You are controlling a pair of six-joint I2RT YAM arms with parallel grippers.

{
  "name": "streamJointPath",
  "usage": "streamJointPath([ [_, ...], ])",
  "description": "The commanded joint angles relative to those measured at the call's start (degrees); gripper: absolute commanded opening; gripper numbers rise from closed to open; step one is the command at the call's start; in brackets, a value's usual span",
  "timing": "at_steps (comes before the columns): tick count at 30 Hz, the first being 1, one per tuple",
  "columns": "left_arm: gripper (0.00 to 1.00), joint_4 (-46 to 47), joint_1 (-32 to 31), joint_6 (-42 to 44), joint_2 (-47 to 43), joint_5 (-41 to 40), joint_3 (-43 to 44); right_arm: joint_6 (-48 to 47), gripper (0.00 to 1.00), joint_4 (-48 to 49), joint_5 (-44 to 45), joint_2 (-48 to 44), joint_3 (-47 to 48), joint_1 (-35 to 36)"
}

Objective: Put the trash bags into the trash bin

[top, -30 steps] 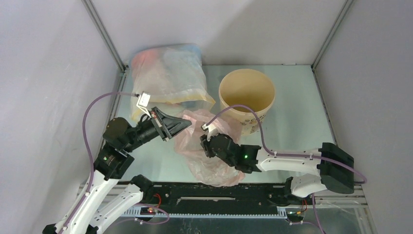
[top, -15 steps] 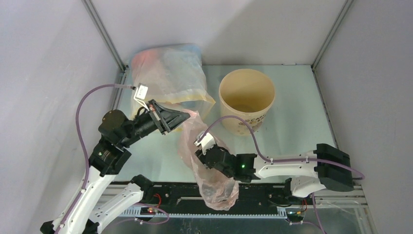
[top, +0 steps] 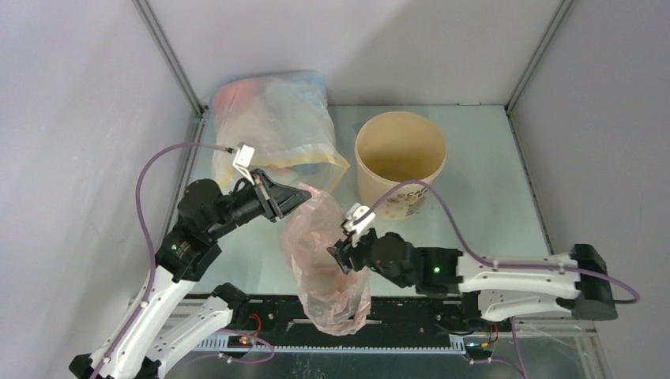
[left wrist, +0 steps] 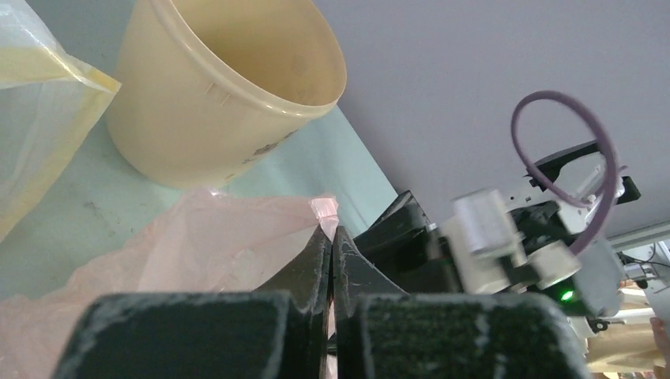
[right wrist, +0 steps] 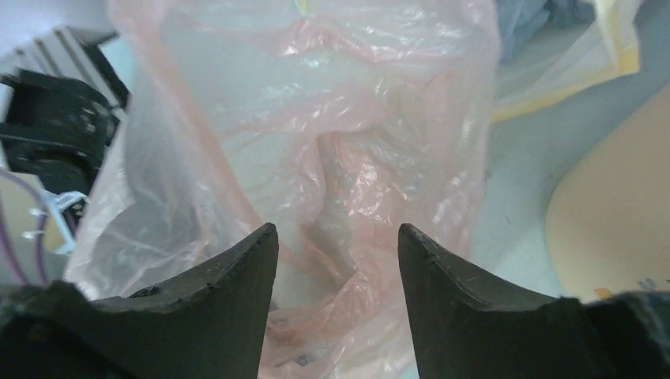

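Note:
The pale-pink trash bag (top: 320,260) hangs from its top corner and trails down over the near table edge. My left gripper (top: 303,195) is shut on that corner; the pinched pink tip (left wrist: 325,210) shows between the closed fingers in the left wrist view. My right gripper (top: 340,254) is open beside the bag's right side, fingers spread, with the crinkled bag (right wrist: 332,150) straight ahead between the fingertips and nothing gripped. The tan trash bin (top: 400,162) stands upright at the back right, empty, and shows in the left wrist view (left wrist: 213,87).
A big clear sack with a yellow hem (top: 272,126) lies at the back left, next to the bin. Grey walls close in the left, back and right. The black rail (top: 363,320) runs along the near edge.
My right gripper has drawn back to the right and let the bag go. The bag now hangs longer and straighter from my left gripper, which shifted slightly right.

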Motion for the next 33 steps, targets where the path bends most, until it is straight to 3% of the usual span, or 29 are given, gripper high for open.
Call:
streamJointPath([
  [1,0.02,0.3,-0.2,2.1,-1.6,-1.2,0.8,1.9,0.63,-4.7,-1.5,-7.6,0.6,0.5],
  [7,0.02,-0.6,-0.2,2.0,-2.6,-1.1,1.6,4.7,0.8,-11.6,2.8,-13.8,0.6,-0.4],
  [15,0.02,-1.5,-0.2,1.7,-3.7,-1.6,2.5,8.8,0.73,-16.7,-0.2,-8.9,0.6,-6.2],
  [19,0.02,-1.6,-0.2,1.3,-3.5,-1.3,2.7,8.4,0.59,-13.4,-3.5,-4.9,0.6,-7.1],
  [20,0.02,-1.5,-0.2,1.2,-3.6,-1.3,2.8,8.4,0.51,-12.8,-3.9,-4.1,0.6,-7.2],
  [24,0.02,-1.6,-0.2,1.4,-3.4,-1.3,3.5,10.1,0.04,-12.6,-3.4,-3.4,0.6,-8.9],
  [25,0.02,-1.8,-0.2,1.8,-3.2,-1.5,4.0,10.8,0.0,-13.1,-2.8,-4.1,0.6,-9.8],
  [33,0.01,-6.3,-0.2,4.8,-0.7,-3.8,11.6,7.8,0.0,-18.4,-2.9,-15.2,4.2,-16.9],
])
